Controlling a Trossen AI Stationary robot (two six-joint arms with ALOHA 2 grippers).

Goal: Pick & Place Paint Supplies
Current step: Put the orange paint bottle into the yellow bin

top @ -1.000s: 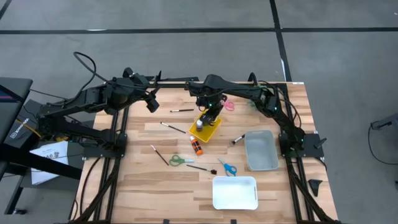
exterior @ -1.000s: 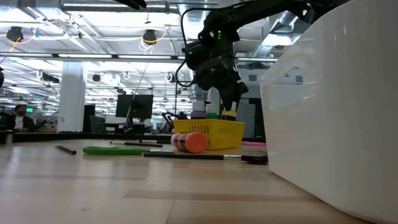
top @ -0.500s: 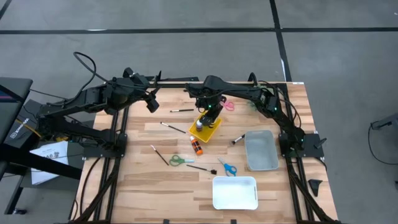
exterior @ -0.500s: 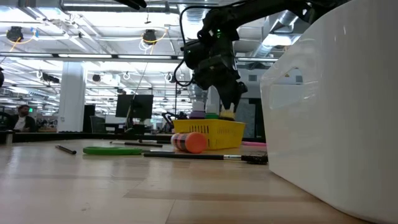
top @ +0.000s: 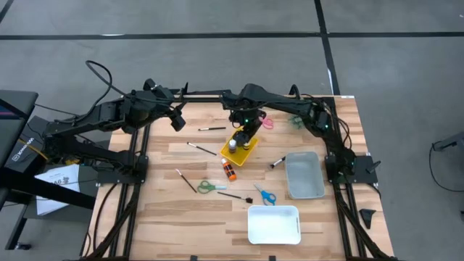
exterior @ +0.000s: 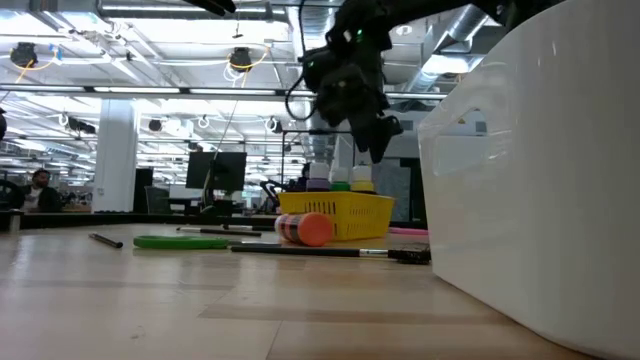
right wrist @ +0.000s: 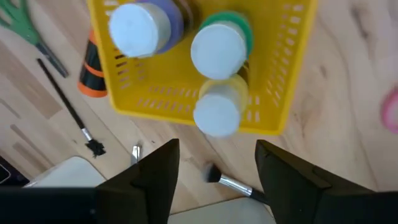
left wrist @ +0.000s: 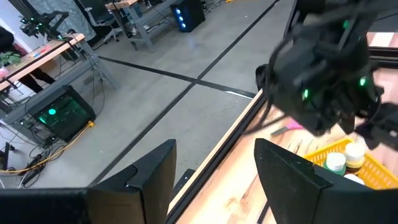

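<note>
**Bottle in basket, right gripper clear above it — next pick pending**

Right gripper (top: 249, 130) hangs over the yellow basket (right wrist: 280, 93), fingers apart, holding nothing. Right wrist view looks straight down between its fingers into the basket: three bottles stand upright inside — purple bottle (right wrist: 142, 28), green bottle (right wrist: 221, 45), yellow bottle (right wrist: 217, 109), the yellow one against the basket wall, touching the green. Low view shows the gripper above the bottle caps, not touching them. Judgement: release step done, this is the retreat after a drop.

Left gripper (top: 177, 119) waits near the table's far left edge, fingers spread, empty.

Supplies not yet placed: orange bottle (top: 229, 171) lying on its side just beside the basket; several brushes loose on the wood — one brush (top: 201, 148) left of the basket, another brush (top: 235, 196) near the green scissors (top: 211, 187), one more by the grey bin (top: 304, 175).

Next move, likely: right arm keeps rising clear of the basket, leaving the orange bottle, the nearest item, where it is. It lies flat, so the fingers need to straddle its body across the width and come down low; it may roll. Brushes are thin, need a near-table pinch.
</note>
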